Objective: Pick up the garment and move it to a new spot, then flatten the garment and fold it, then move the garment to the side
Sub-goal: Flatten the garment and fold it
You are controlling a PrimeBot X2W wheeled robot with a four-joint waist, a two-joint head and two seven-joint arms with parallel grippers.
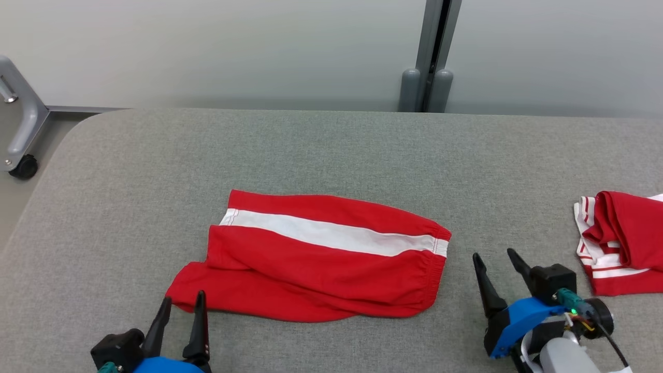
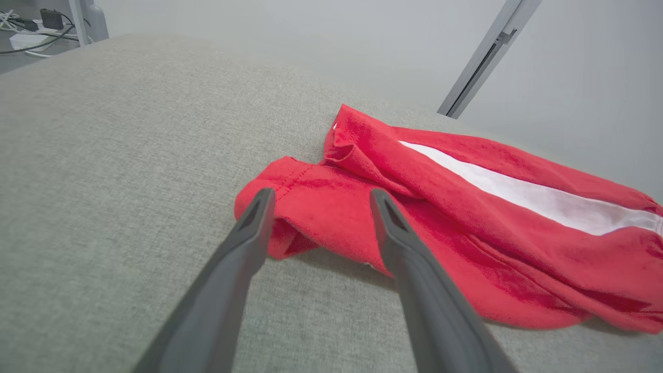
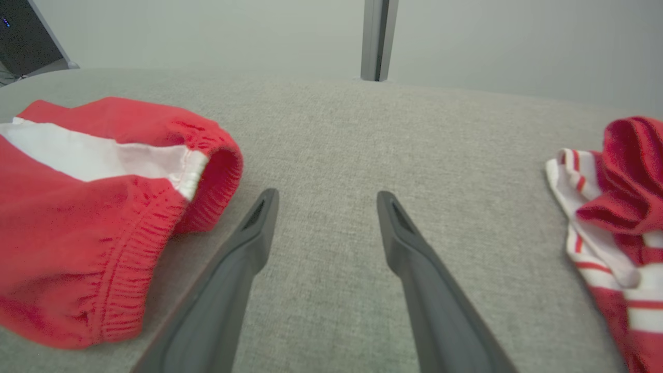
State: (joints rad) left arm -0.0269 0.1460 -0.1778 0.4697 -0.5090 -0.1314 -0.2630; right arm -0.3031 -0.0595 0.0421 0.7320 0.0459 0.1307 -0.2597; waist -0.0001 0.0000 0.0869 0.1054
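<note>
Lying on the grey table (image 1: 331,150) between both arms, the red garment (image 1: 321,259) runs its long axis left to right. The left gripper (image 1: 184,296) is nearer, with jaws wide and fingertips straddling the leg-hem corner. The right gripper (image 1: 493,253), jaws also wide and empty, points up-table just beside the waistband, not touching.

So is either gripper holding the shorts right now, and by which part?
Nothing is held. The left gripper stands open at the leg hem of the red shorts; the right gripper is open beside the waistband.
</note>
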